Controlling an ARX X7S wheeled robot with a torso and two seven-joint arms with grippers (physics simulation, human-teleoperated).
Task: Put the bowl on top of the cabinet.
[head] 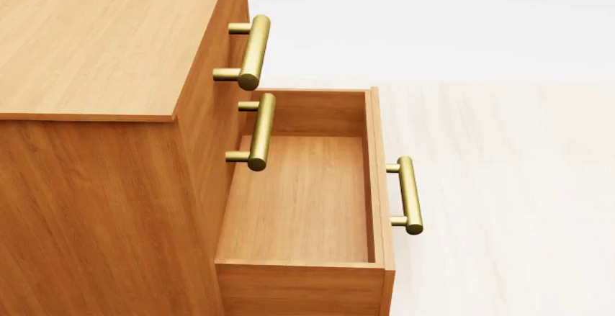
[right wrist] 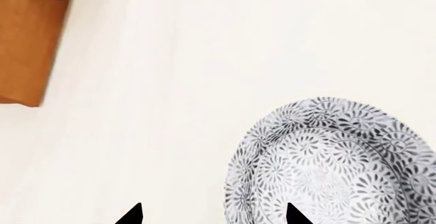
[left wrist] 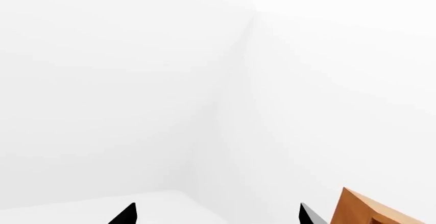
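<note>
The bowl (right wrist: 340, 163), white with a dense blue-grey floral speckle, lies on the pale floor and shows only in the right wrist view, with its patterned inside facing the camera. My right gripper (right wrist: 213, 215) is open. One fingertip shows in front of the bowl's near edge and the other over bare floor. The cabinet (head: 96, 35) of orange-brown wood fills the left of the head view, its flat top bare. A corner of the cabinet (right wrist: 27, 45) also shows in the right wrist view. My left gripper (left wrist: 218, 215) is open on nothing and faces white walls.
The cabinet's lowest drawer (head: 307, 201) stands pulled out with nothing in it. Brass bar handles (head: 252, 51) stick out from the drawer fronts. A wooden corner (left wrist: 371, 211) sits beside the left fingertips. Pale floor (head: 509, 186) lies to the right of the cabinet.
</note>
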